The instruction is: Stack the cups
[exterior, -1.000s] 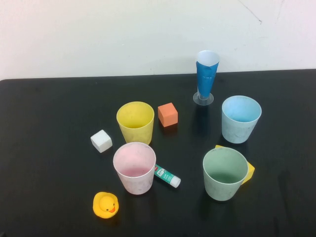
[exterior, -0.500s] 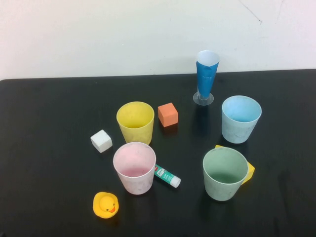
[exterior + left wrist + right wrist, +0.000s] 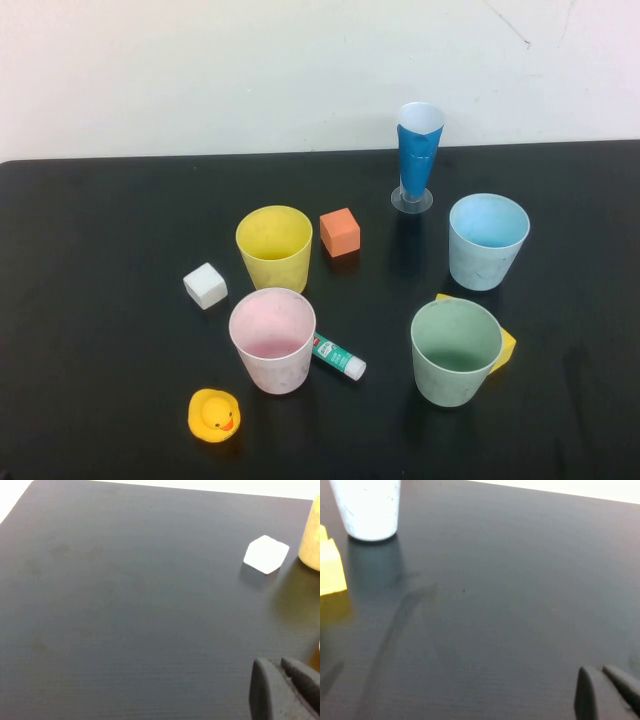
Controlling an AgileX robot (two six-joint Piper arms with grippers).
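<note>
Four cups stand upright and apart on the black table (image 3: 90, 260): yellow cup (image 3: 274, 246) centre left, pale pink cup (image 3: 272, 339) in front of it, light blue cup (image 3: 487, 240) on the right, pale green cup (image 3: 455, 351) at front right. Neither arm shows in the high view. My left gripper (image 3: 277, 665) hovers shut and empty over bare table, with the yellow cup's side (image 3: 312, 540) at the view's edge. My right gripper (image 3: 597, 672) is also shut and empty over bare table, well away from the light blue cup (image 3: 367, 507).
A tall blue cone glass (image 3: 418, 155) on a clear base stands at the back. An orange cube (image 3: 340, 232), a white cube (image 3: 205, 286), a glue stick (image 3: 338, 357), a yellow rubber duck (image 3: 214, 415) and a yellow block (image 3: 503, 345) behind the green cup lie among the cups.
</note>
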